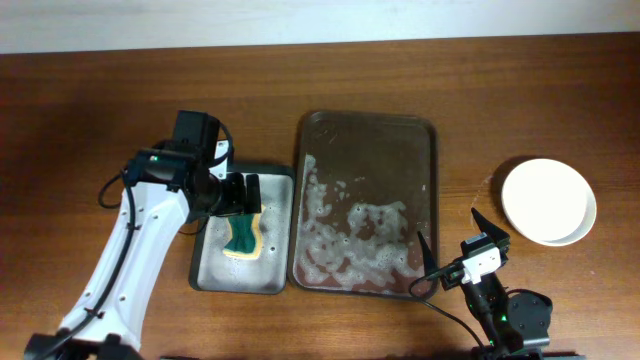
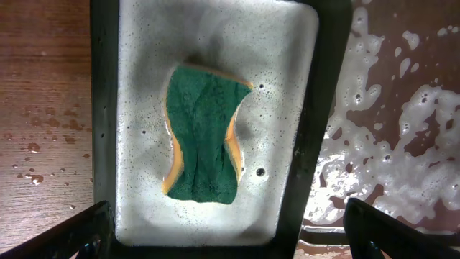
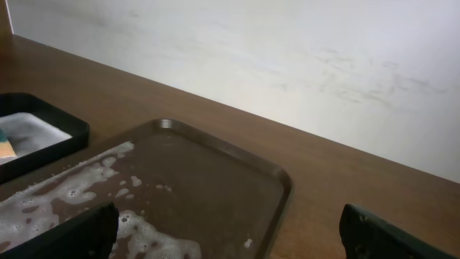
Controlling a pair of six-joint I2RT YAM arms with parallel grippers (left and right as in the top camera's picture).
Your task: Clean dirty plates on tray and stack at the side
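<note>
Overhead: the plates (image 1: 548,200) sit in a white stack on the tabletop (image 1: 100,80) at the right, well apart from the dark brown tray (image 1: 380,150) in the middle. No red smear shows on the top plate. How many lie beneath it cannot be told from above. The tray carries no plate, only patches of white foam along its left and near parts. The left tool (image 1: 245,197) hangs over the far end of a black-rimmed sponge tray (image 1: 240,290), where a green and yellow sponge (image 1: 243,240) lies loose. The right tool (image 1: 448,228) hovers at the tray's near right corner, spread wide and empty.

Left wrist: the sponge (image 2: 203,133) rests flat in soapy water, touched by neither finger. The left tool (image 2: 230,237) stands wide, holding nothing. Droplets speckle the wood to the left of the sponge tray (image 2: 104,108), and the foamy tray (image 2: 438,122) shows on the right.

Right wrist: the right tool (image 3: 230,237) gapes wide, with the bare, wet far half of the tray (image 3: 215,194) ahead of it. The plates are out of this view.

The plates are probably stiff, light and breakable, and slick if wet. The safest hold looks to be a pinch on the raised rim. The task appears close to finished.
</note>
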